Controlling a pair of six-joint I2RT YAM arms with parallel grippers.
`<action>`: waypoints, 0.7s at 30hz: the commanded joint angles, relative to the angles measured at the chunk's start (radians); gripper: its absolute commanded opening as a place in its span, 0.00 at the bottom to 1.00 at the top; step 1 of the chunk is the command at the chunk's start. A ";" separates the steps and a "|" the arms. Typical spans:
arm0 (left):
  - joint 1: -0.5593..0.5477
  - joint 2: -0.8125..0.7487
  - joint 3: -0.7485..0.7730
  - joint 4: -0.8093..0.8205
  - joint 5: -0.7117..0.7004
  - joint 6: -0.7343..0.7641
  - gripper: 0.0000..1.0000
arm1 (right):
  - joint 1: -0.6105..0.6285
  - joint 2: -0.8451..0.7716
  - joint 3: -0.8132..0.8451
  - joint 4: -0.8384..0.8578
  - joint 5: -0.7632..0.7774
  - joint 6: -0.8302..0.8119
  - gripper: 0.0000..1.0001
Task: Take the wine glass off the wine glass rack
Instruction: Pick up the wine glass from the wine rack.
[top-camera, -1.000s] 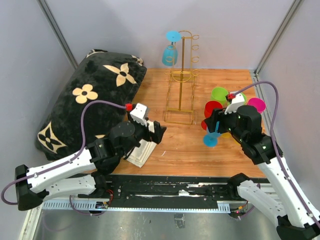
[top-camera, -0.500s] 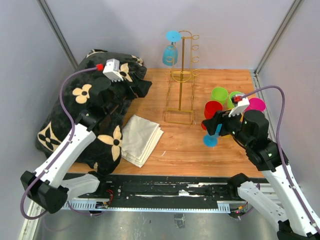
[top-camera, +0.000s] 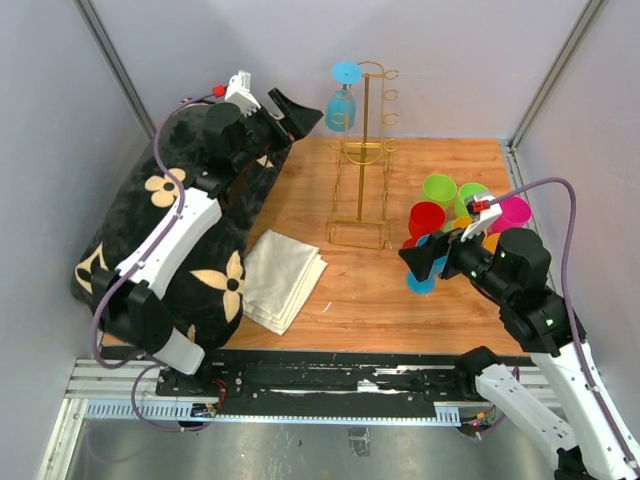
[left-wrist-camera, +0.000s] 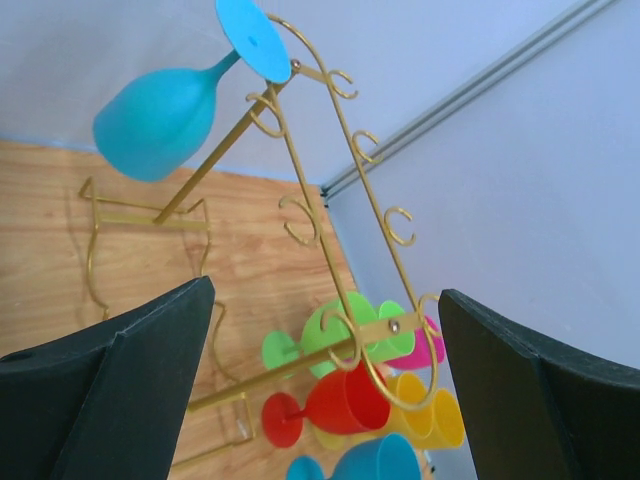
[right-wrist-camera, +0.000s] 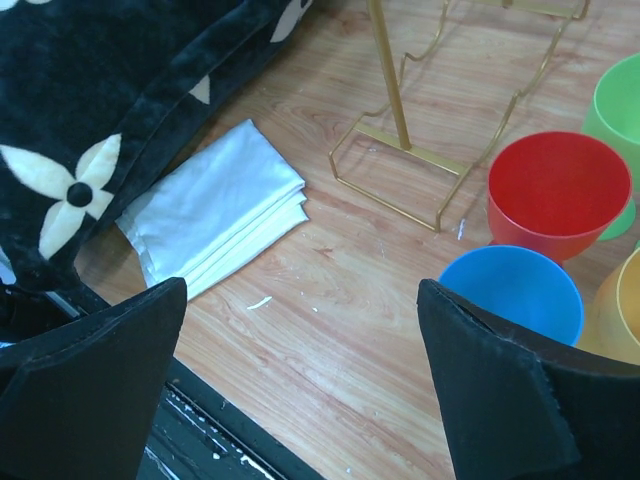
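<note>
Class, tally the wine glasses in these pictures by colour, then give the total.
blue wine glasses: 2
green wine glasses: 2
red wine glass: 1
pink wine glass: 1
yellow wine glasses, partly hidden: 2
Total: 8

Top external: looking steeply down from above and behind the arm bases, taking in the whole table (top-camera: 370, 290), with the wine glass rack (top-camera: 366, 150) at upper centre. Left wrist: sitting close beside that rack, tilting downward through it toward the coloured cups (left-wrist-camera: 345, 400). Right wrist: hovering low, facing downward, sharing rack base, cups and folded cloth (right-wrist-camera: 215, 225) with the overhead view.
</note>
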 joint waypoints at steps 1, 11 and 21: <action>0.013 0.124 0.143 0.099 -0.014 -0.098 1.00 | 0.014 -0.032 -0.005 0.029 -0.053 -0.074 0.99; 0.026 0.500 0.629 0.043 -0.019 -0.156 1.00 | 0.014 -0.096 -0.033 0.029 -0.018 -0.206 0.98; 0.048 0.729 0.847 -0.026 -0.061 -0.189 0.93 | 0.014 -0.142 -0.054 0.035 0.031 -0.253 0.98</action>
